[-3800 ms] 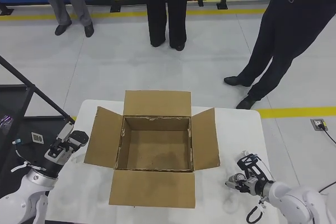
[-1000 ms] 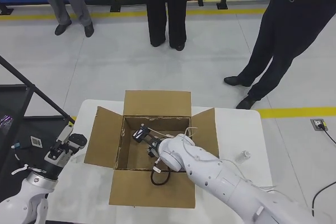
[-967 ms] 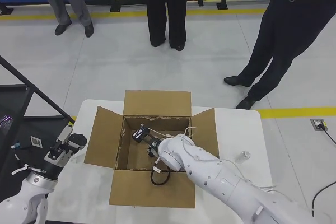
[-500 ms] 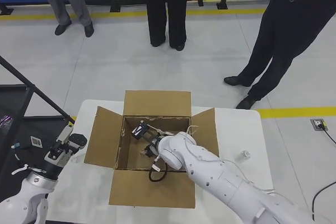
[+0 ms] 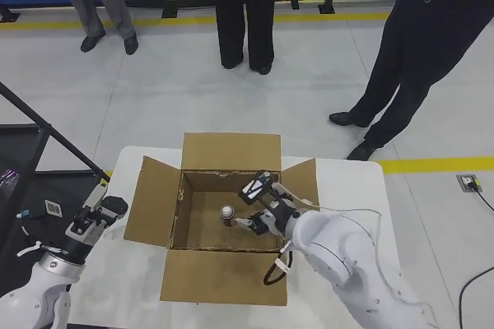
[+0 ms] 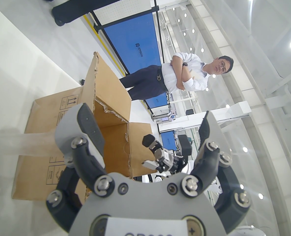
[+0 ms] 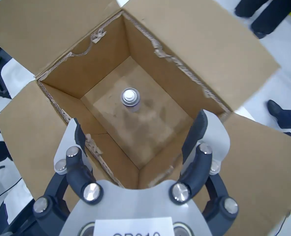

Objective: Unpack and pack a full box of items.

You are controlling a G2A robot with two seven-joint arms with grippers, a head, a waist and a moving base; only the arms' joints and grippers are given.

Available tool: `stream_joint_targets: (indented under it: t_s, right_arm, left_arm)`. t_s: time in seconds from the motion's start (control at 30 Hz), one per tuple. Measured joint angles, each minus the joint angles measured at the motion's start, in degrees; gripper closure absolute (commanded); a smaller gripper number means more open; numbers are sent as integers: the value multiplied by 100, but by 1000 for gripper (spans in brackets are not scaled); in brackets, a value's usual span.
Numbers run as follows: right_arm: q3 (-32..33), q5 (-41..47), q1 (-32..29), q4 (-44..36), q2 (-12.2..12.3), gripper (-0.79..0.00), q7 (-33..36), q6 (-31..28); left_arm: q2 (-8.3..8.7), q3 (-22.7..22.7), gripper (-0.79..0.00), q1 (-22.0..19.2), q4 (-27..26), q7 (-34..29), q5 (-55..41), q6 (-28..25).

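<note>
1. You find printed handling marks point(image 6: 72, 100), a pair of upward arrows among them, on the outer side of the box point(image 6: 37, 133). The lines beside them are too small to read.
2. A white label point(image 6: 145, 227) sits on the mount of the left gripper point(image 6: 146, 117), its characters cut off.
3. A matching label point(image 7: 133, 227) sits below the right gripper point(image 7: 138, 121), also cut off.
4. The blue panel point(image 6: 133, 35) carries a dark logo with a word.
5. The white tag point(image 5: 54, 209) beside the table is illegible.

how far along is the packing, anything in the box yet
Done: one small bottle stands upright on the floor of the open box, flaps folded out. In hand: nothing. The right gripper hovers over the box with fingers open, and the left gripper is open beside it. Left: the box looks nearly empty and unclosed, so most packing likely remains.
</note>
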Motion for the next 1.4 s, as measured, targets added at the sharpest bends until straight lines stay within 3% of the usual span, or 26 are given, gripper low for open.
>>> stream_joint_targets:
  t_s: [0.2,0.4,0.63,0.73,0.87,1.0,1.03,1.23,1.3,1.4]
  right_arm:
    - [2013,47,-1372,-1188,265,-785,-146,-22]
    - [3473,286,-2182,-852,371,-785,-444,22]
    - [3391,441,-1984,605,439,-785,-520,-716]
    - [3273,322,-1829,1070,454,-785,-570,-733]
    - [3215,375,-1662,1498,481,-730,-552,-868]
    - [3226,390,-1626,1642,518,-514,-479,-968]
    - [3221,400,-1628,1659,526,-385,-469,-971]
    - [3190,456,-1613,1805,570,-317,-400,-1033]
    - [3175,460,-1595,1863,580,-237,-405,-1016]
    - [3148,461,-1540,1952,597,-25,-412,-969]
  left_arm:
    - [0,0,-785,0,0,0,0,0]
    - [0,0,-785,0,0,0,0,0]
    - [0,0,-785,0,0,0,0,0]
    - [0,0,-785,0,0,0,0,0]
    - [0,0,-785,0,0,0,0,0]
    - [0,0,-785,0,0,0,0,0]
    - [0,0,-785,0,0,0,0,0]
    - [0,0,-785,0,0,0,0,0]
    - [0,0,-785,0,0,0,0,0]
    - [0,0,-785,0,0,0,0,0]
